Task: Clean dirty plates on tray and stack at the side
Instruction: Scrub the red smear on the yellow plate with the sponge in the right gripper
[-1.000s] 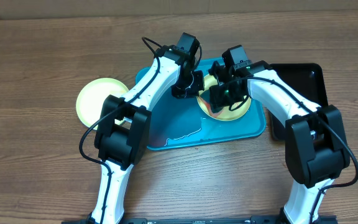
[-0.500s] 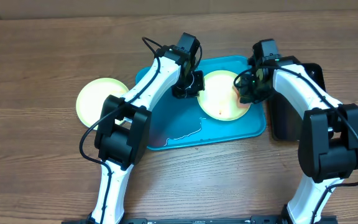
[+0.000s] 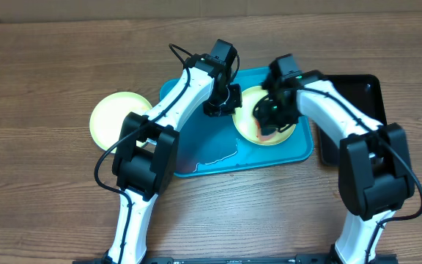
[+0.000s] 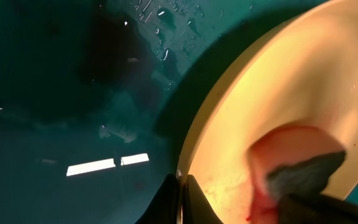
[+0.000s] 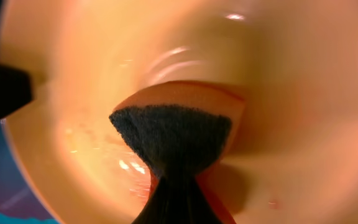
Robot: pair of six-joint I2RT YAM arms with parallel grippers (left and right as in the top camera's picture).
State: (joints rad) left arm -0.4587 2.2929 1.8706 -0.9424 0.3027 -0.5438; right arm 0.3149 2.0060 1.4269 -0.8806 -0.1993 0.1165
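Left gripper (image 4: pixel 180 188) pinched shut on plate (image 4: pixel 303 81) rim at 9 o'clock | right gripper (image 3: pixel 269 117) clamps sponge (image 5: pixel 173 137), pressed on plate | second plate (image 3: pixel 112 117) at 9 o'clock of tray (image 3: pixel 204 150)

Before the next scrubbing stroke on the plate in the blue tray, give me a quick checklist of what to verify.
1. Left gripper pinches the plate at its rim: ok.
2. Right gripper holds the sponge, pressed against the plate: ok.
3. Plate free of sauce: not ok, reddish specks beside the sponge.
4. Plate sits inside the tray: ok.
5. Stacking spot: ok, a yellow-green plate lies on the table left of the tray.
6. Number of plates in that pile: cannot tell.
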